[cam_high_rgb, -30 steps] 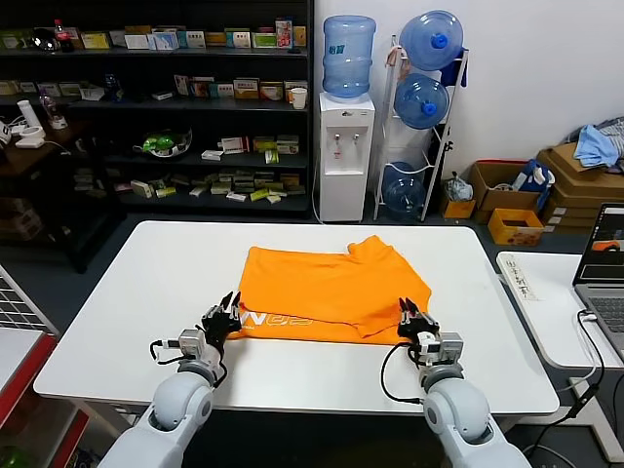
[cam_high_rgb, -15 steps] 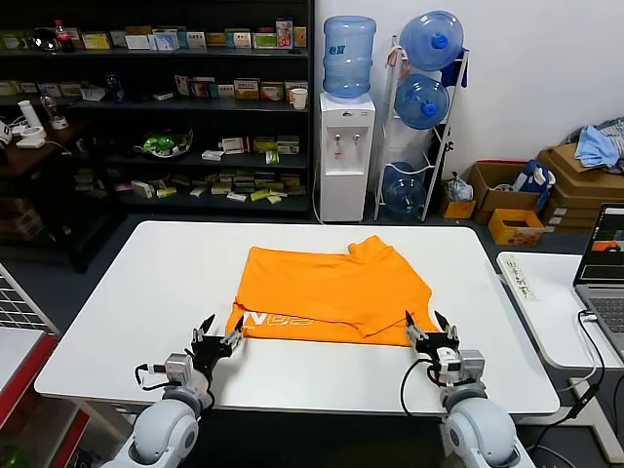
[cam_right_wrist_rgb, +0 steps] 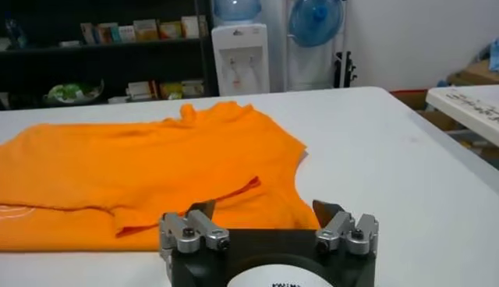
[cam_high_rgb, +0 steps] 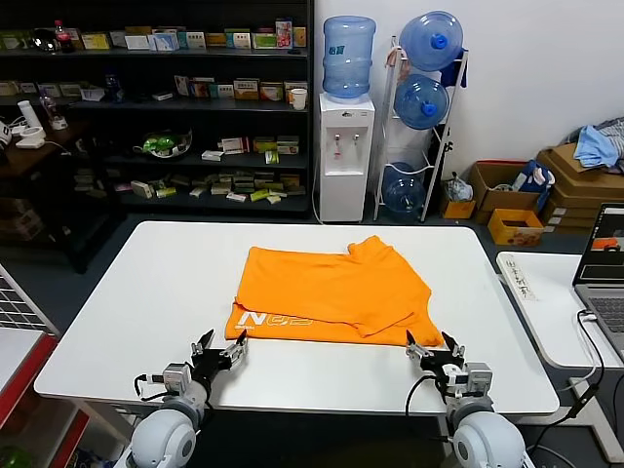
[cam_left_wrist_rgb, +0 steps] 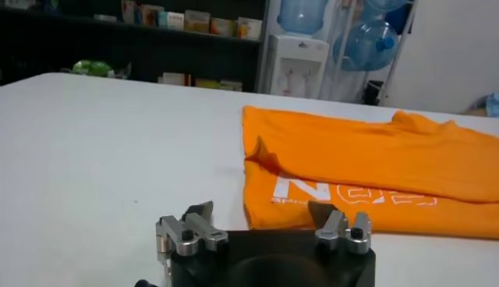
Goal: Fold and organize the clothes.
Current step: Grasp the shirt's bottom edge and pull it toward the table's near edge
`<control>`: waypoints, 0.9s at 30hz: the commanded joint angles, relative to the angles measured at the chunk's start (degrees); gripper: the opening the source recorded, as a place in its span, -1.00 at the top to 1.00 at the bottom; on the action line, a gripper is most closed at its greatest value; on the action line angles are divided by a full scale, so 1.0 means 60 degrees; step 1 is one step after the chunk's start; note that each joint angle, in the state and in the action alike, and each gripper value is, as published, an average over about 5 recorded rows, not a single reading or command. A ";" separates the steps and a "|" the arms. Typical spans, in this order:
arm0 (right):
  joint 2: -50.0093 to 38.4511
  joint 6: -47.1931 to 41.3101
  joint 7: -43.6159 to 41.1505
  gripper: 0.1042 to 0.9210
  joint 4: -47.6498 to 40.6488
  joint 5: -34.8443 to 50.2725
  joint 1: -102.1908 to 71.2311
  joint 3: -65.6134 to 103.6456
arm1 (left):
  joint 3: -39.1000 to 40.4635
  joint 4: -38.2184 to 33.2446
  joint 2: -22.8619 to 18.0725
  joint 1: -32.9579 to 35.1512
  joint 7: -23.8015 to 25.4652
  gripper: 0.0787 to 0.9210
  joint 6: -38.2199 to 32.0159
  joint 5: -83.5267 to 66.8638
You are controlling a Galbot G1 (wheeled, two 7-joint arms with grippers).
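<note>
The orange T-shirt [cam_high_rgb: 331, 292] lies folded on the white table [cam_high_rgb: 146, 283], with white lettering along its near left edge; it also shows in the left wrist view [cam_left_wrist_rgb: 366, 168] and the right wrist view [cam_right_wrist_rgb: 140, 171]. My left gripper [cam_high_rgb: 221, 349] is open and empty, just short of the shirt's near left corner. My right gripper [cam_high_rgb: 434, 346] is open and empty, just short of the near right corner. Neither touches the fabric. The open left gripper [cam_left_wrist_rgb: 262, 209] and right gripper [cam_right_wrist_rgb: 265, 206] show in their own wrist views.
A laptop [cam_high_rgb: 604, 268] sits on a side table to the right. Behind the table stand a water dispenser [cam_high_rgb: 347, 146], a rack of water bottles [cam_high_rgb: 424, 107] and dark shelves [cam_high_rgb: 156, 107]. Cardboard boxes with a light blue cloth [cam_high_rgb: 595, 146] are at far right.
Both grippers have let go of the shirt's near edge, opened, and pulled back toward the table's front edge. The shirt's near edge now lies flat.
</note>
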 commanded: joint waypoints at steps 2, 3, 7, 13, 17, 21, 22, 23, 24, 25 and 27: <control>-0.0006 -0.0139 0.0037 -0.76 -0.0330 0.0127 0.0060 0.0079 | -0.0002 0.0138 -0.0009 -0.0041 0.0066 -0.77 0.0037 -0.0109; -0.0011 -0.0141 0.0030 -0.74 -0.0341 0.0130 0.0065 0.0077 | 0.0023 0.0144 -0.0016 -0.0064 0.0061 -0.77 0.0040 -0.0119; -0.0010 -0.0134 0.0006 -0.56 -0.0324 0.0125 0.0044 0.0048 | 0.0099 0.0168 -0.0049 -0.0160 0.0056 -0.77 0.0052 -0.0164; 0.0016 -0.0067 0.0010 -0.13 -0.0265 0.0119 -0.0028 0.0035 | 0.0137 0.0152 -0.0068 -0.0250 0.0062 -0.53 0.0021 -0.0226; -0.0016 -0.0002 0.0035 0.14 -0.0193 0.0113 -0.0111 0.0070 | 0.0147 0.0098 -0.0069 -0.0218 0.0051 -0.24 0.0007 -0.0232; -0.0077 0.0036 0.0065 0.44 -0.0079 0.0117 -0.0220 0.0107 | 0.0158 -0.0007 -0.0072 -0.0164 0.0017 0.02 -0.0002 -0.0246; -0.0092 0.0045 0.0074 0.51 -0.0039 0.0121 -0.0250 0.0117 | 0.0162 -0.0030 -0.0076 -0.0153 0.0004 0.09 -0.0004 -0.0248; -0.0104 0.0053 0.0084 0.57 0.0003 0.0125 -0.0282 0.0127 | 0.0166 -0.0053 -0.0081 -0.0141 -0.0012 0.17 -0.0006 -0.0248; -0.0116 0.0058 0.0095 0.65 0.0049 0.0133 -0.0313 0.0136 | 0.0169 -0.0073 -0.0087 -0.0131 -0.0031 0.23 -0.0008 -0.0248; -0.0134 0.0062 0.0108 0.72 0.0106 0.0148 -0.0355 0.0147 | 0.0171 -0.0098 -0.0090 -0.0115 -0.0050 0.29 -0.0009 -0.0249; -0.0176 0.0060 0.0138 0.85 0.0236 0.0191 -0.0453 0.0168 | 0.0171 -0.0163 -0.0087 -0.0071 -0.0089 0.44 -0.0009 -0.0251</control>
